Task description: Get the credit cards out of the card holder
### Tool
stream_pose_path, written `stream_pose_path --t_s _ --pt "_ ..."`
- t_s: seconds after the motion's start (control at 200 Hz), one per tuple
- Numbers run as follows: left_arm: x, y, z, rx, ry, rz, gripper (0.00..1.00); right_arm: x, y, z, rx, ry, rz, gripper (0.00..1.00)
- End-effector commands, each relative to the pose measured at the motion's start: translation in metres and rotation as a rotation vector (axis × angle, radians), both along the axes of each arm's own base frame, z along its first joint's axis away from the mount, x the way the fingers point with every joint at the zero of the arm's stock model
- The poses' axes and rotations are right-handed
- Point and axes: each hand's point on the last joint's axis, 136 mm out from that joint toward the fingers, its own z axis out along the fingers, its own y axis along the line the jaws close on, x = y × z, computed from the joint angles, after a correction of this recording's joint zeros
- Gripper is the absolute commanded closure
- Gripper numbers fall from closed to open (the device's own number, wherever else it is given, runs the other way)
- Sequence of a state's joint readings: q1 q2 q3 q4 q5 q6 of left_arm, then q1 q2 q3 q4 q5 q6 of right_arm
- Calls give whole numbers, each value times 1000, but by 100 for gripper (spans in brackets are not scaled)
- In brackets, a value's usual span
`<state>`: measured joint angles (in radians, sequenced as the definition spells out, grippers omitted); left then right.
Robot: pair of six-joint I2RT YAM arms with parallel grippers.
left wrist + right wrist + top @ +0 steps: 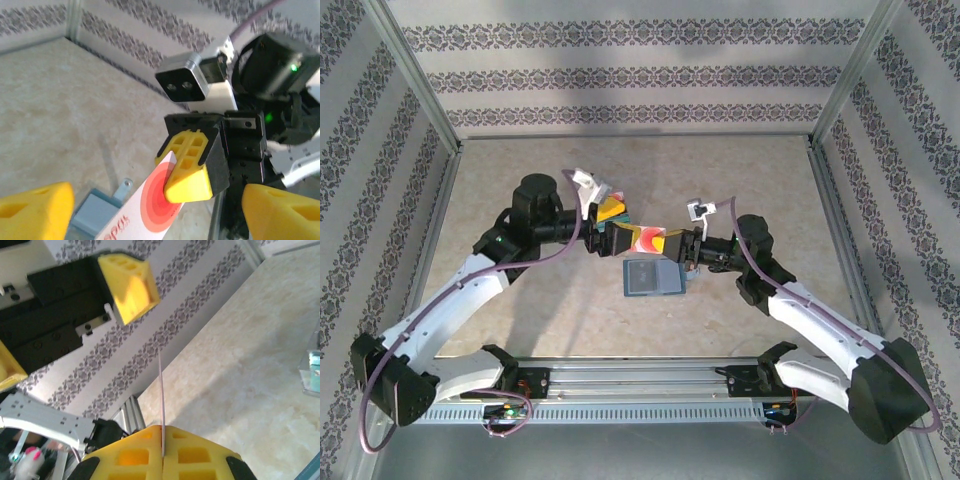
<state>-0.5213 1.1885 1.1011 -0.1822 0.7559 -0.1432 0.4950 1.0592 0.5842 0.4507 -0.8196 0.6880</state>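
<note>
One card, white with a red disc, is out of the holder and held in the air between the two arms.

Right gripper: together, clamped on one end of the card. Its wrist view shows the card edge-on, a thin line rising from the seam between the two yellow pads.

Left gripper: apart. In its wrist view the yellow fingers stand wide at either side, with the card's other end running between them. No contact with the card that I can make out.

Holder: lies flat on the tabletop, just below the raised card and near the right gripper, with neither gripper on it. The closure tab sticks out to one side. Whether it lies fully unfolded I cannot tell.

Progress, as judged: the task is partly done. This card is free of the holder but not yet set down. A teal patch shows on the tabletop in the right wrist view, away from the holder, probably another card already out. How many more sit inside cannot be counted. Other loose cards are seen on the tabletop, by the left gripper.
</note>
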Motion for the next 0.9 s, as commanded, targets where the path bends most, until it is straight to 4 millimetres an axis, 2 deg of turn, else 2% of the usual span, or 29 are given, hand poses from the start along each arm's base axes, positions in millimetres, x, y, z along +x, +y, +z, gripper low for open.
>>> stream_pose_path --t_s 0.0,0.11,0.25,0.505,0.63,0.759,0.894 --pt "-13 -2 -26 123 95 -123 18 -14 9 5 -17 -35 125 100" --pt "-13 -8 -30 167 150 -186 25 -17 13 4 -26 -34 171 100" --pt "-17 -11 -33 193 179 -247 28 -15 14 1 -38 -31 177 100" --pt "-16 -9 -54 259 246 -269 35 -19 16 3 -36 -34 217 100" --pt "-18 -10 -64 270 282 -291 45 -22 17 4 -32 -39 238 100" --pt "-22 -10 -70 266 307 -315 65 -21 16 5 -35 -43 238 100" --pt "-20 -9 -68 245 302 -309 70 -18 15 2 -40 -38 226 100"
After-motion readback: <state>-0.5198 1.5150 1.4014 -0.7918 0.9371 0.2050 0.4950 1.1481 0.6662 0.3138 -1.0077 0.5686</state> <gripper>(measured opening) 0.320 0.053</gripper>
